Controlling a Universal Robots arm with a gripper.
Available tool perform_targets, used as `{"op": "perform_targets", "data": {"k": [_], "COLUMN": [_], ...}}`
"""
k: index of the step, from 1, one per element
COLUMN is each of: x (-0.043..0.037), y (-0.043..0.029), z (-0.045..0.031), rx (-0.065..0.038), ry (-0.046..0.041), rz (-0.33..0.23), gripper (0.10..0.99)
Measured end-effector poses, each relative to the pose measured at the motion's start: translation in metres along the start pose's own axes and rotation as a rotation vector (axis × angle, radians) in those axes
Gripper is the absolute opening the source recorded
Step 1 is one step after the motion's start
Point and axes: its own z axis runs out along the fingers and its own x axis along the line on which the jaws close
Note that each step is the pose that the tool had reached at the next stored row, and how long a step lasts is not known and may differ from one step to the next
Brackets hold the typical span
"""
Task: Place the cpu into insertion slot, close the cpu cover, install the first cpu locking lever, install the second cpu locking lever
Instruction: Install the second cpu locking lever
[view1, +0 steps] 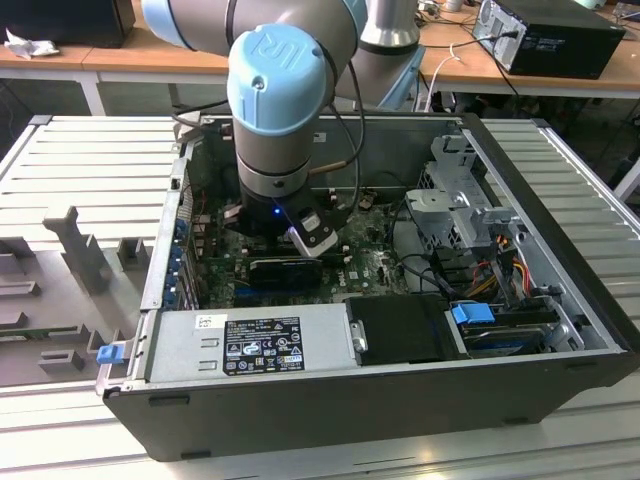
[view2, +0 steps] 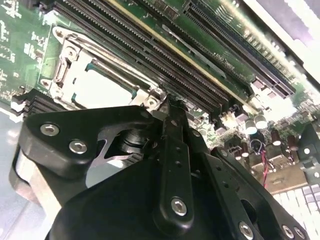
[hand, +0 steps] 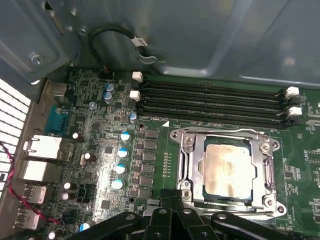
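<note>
In the exterior view the arm reaches down into the open computer case (view1: 560, 300), with the gripper (view1: 271, 236) low over the green motherboard (view1: 375, 268). In the second wrist view the gripper's black fingers (view2: 175, 125) appear pressed together and empty, their tips just beside a corner of the insertion slot (view2: 70, 75). In the first wrist view the cpu (hand: 228, 168) lies seated in the slot and the cpu cover (hand: 195, 160) is folded down around it, so placing and closing look done; the state of the two locking levers cannot be judged.
</note>
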Motion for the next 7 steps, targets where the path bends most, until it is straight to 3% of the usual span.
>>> {"op": "perform_targets", "data": {"k": [6, 7], "x": [-0.0002, -0.0003], "y": [0.0057, 0.0085], "z": [-0.0166, -0.0252], "rx": [0.000, 0.000], "ry": [-0.0001, 0.0000], "rz": [0.000, 0.000], "gripper": [0.106, 0.106]}}
